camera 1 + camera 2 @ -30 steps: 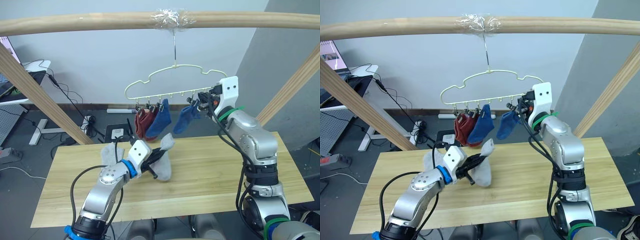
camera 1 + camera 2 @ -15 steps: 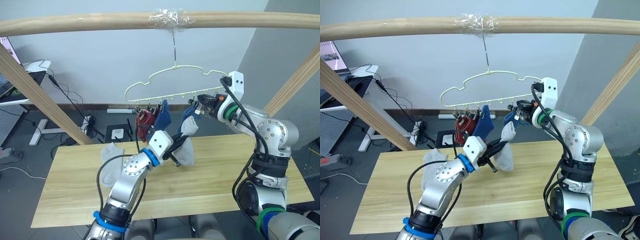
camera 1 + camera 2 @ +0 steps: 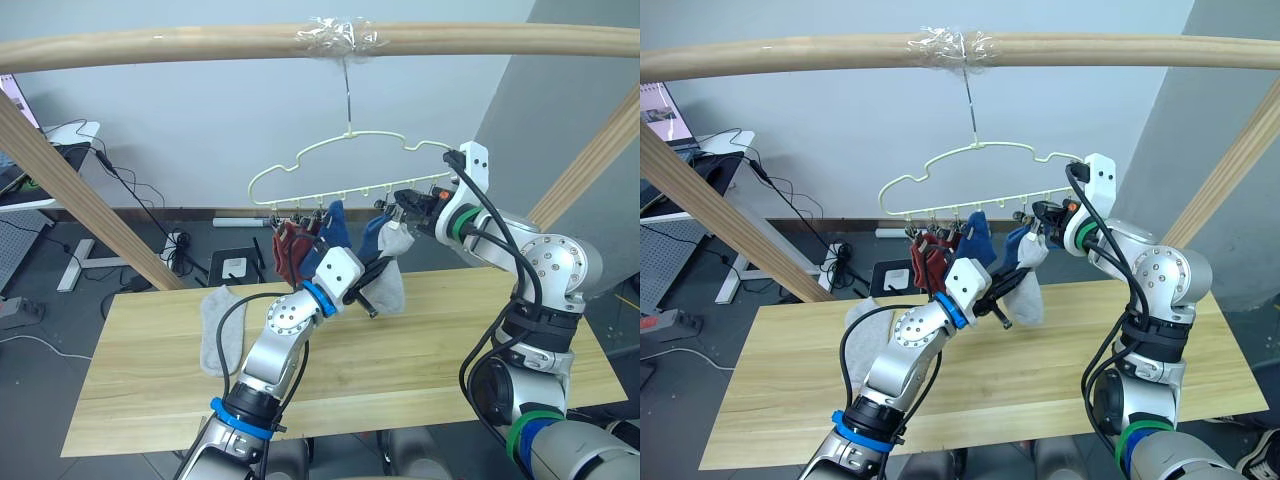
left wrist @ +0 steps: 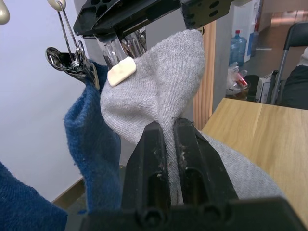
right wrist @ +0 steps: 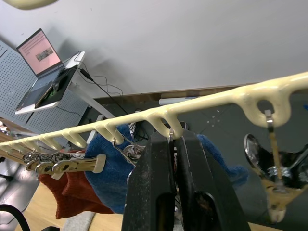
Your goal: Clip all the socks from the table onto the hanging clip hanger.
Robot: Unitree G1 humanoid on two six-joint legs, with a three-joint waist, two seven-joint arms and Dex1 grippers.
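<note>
Closest to us, 1 light grey sock (image 3: 218,322) lies flat on the table (image 3: 420,360), below the clip hanger (image 3: 350,165) and off toward its left end, waiting its turn. We judge it the last one to pick up.

Well above the table, our left gripper (image 4: 168,144) is pinched together on the other grey sock (image 3: 393,280), holding it by its upper half so the open cuff stands up free. That is the point of the grip: the cuff edge rises to the hanger's right half, right at the clip our other arm is working.

Up at the hanger, our right gripper (image 5: 173,144) has its fingers pressed together around a clip (image 3: 1043,215) under the yellow bar, apparently squeezing it so its mouth can take the cuff. In the left wrist view the cuff sits against that clip's pale pad, though we cannot tell whether it is actually bitten yet.

Already hanging under the hanger's middle and left: 2 rust red socks (image 3: 285,250) and 2 blue socks (image 3: 335,230), each on its own clip.

Furthest back, the hanger's hook is taped to the wooden pole (image 3: 200,45), which keeps it from sliding while we push against it.
</note>
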